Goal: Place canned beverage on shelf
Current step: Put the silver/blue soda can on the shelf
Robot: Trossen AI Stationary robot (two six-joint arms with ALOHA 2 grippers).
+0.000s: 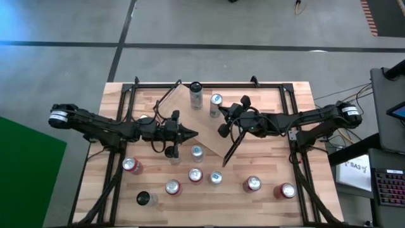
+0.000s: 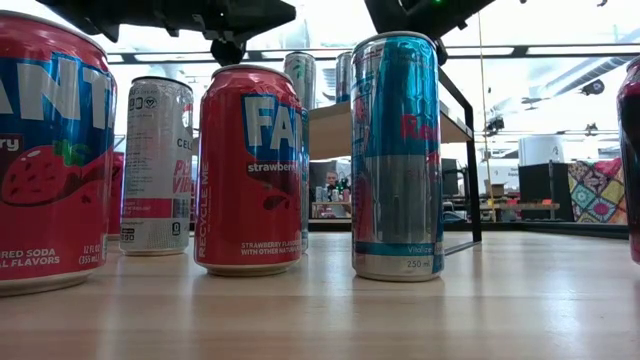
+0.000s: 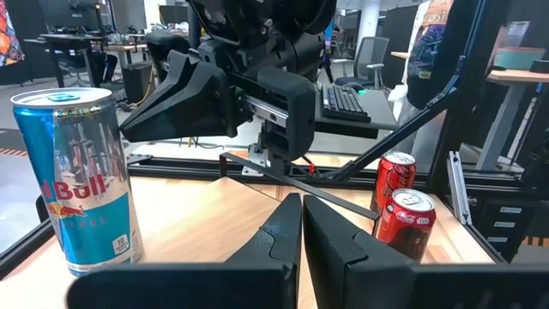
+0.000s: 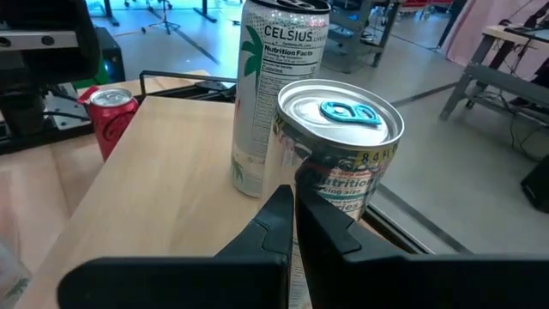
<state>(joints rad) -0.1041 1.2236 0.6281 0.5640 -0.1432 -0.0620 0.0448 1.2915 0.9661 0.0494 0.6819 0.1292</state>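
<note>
The shelf (image 1: 204, 120) is set askew near the table's (image 1: 297, 202) far edge, with two cans (image 1: 215, 105) standing on it. The left gripper (image 1: 192, 134) and right gripper (image 1: 223, 111) are clenched over it, grasping nothing.

The shelf (image 1: 205, 126) is set askew at mid-tabletop (image 1: 297, 202), nearer the far edge. Two cans are stood on it: a tall can (image 1: 195, 94) at its far corner, a second can (image 1: 216, 104) just beside it (toward the right arm). The left pincer (image 1: 192, 134) is found at the shelf's left edge, the right pincer (image 1: 223, 113) over the shelf beside the second can. Nine more cans are scattered along the near half of the tabletop.
</note>
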